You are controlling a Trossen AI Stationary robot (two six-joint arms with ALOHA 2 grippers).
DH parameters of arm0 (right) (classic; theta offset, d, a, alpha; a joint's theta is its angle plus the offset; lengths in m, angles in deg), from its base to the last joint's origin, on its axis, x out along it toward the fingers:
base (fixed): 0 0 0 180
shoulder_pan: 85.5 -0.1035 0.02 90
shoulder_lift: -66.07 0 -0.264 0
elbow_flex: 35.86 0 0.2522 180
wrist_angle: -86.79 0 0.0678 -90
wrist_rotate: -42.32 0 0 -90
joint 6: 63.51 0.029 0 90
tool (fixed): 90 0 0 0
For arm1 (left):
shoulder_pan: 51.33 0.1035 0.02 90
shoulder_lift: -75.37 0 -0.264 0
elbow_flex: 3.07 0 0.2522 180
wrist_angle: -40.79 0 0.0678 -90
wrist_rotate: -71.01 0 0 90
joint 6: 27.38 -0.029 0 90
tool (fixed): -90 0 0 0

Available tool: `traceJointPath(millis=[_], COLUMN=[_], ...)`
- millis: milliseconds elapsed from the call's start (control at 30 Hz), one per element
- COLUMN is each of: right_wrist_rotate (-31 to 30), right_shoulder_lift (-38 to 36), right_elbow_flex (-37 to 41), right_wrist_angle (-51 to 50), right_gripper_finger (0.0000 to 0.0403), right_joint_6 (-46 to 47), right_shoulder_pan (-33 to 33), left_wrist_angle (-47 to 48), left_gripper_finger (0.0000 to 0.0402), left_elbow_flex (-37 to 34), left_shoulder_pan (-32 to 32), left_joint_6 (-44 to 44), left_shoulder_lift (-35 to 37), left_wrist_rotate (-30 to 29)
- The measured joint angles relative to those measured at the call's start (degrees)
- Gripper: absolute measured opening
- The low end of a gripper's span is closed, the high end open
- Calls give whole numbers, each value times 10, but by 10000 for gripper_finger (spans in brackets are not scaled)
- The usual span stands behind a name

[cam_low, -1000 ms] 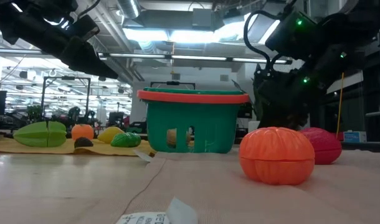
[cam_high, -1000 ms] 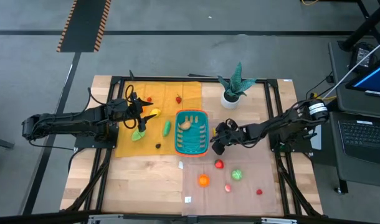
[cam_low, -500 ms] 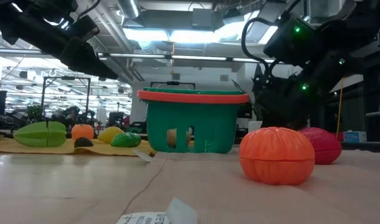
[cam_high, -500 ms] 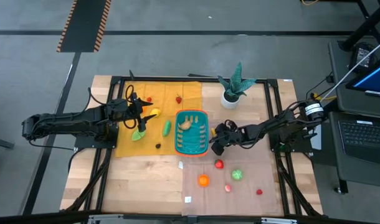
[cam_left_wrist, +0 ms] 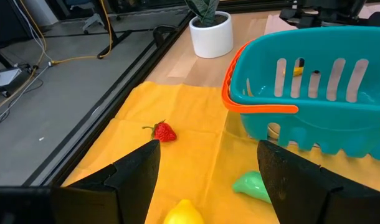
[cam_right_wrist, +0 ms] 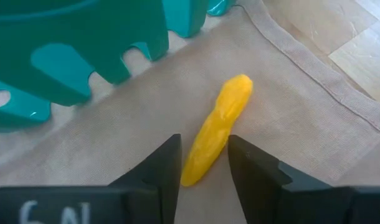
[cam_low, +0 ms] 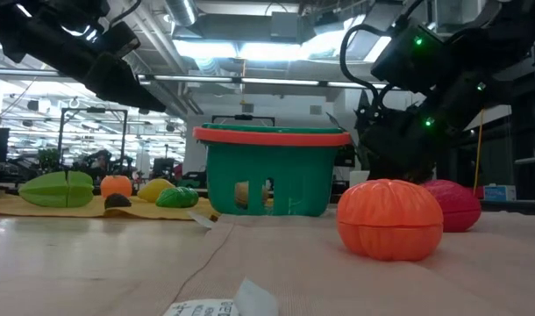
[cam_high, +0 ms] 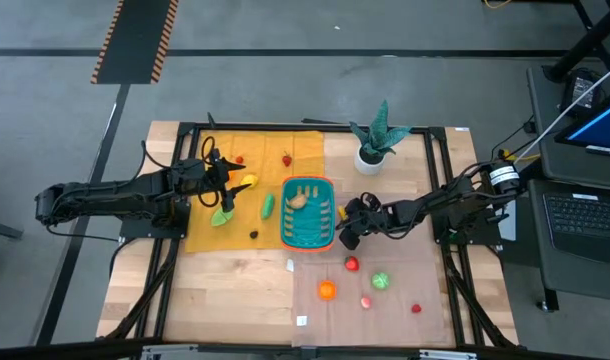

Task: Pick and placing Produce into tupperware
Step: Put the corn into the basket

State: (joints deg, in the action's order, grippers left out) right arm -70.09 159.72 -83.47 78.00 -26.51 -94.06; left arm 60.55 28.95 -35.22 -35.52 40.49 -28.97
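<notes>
Teal plastic with an orange rim marks the tupperware point(cam_high: 308, 213) in the high view, sitting mid-table where the yellow cloth point(cam_high: 207, 235) meets the tan cloth point(cam_high: 405, 270). One tan piece already lies inside. The right gripper point(cam_high: 350, 230) sits just beside the basket's right wall; the left gripper point(cam_high: 225, 188) hovers over the yellow cloth among scattered produce, well apart from the basket.

From the low view, the basket stands behind an orange toy fruit point(cam_low: 390, 219), and the right arm's dark bulk hangs close beside it.

In the left wrist view, the left fingers point(cam_left_wrist: 131, 171) are spread wide with nothing between them — a strawberry point(cam_left_wrist: 164, 132) and a yellow piece point(cam_left_wrist: 185, 213) lie ahead.

The right wrist view carries the relation that matters: a long yellow vegetable point(cam_right_wrist: 216, 129) lies on the tan cloth just beside the basket's foot, its near end between the right fingers point(cam_right_wrist: 156, 168), which stand apart and do not yet pinch it. Its long axis runs forward and away from the gripper — nearly in line with the fingers' reach, not across the gap. The right arm is clearly the nearer one.
</notes>
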Motion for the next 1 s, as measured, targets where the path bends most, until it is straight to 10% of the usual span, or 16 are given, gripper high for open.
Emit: traceJointPath(millis=[1000], right_wrist_rotate=[-1], right_shoulder_lift=[-1], right_elbow_flex=[0], right_wrist_angle=[0], right_gripper_finger=[4], right_joint_6=[0], right_shoulder_pan=[0], left_wrist_angle=[0], left_gripper_finger=[261], left_elbow_flex=[0], left_shoulder_pan=[0], left_joint_6=[0], left_shoulder_lift=[0], left_wrist_rotate=[0])
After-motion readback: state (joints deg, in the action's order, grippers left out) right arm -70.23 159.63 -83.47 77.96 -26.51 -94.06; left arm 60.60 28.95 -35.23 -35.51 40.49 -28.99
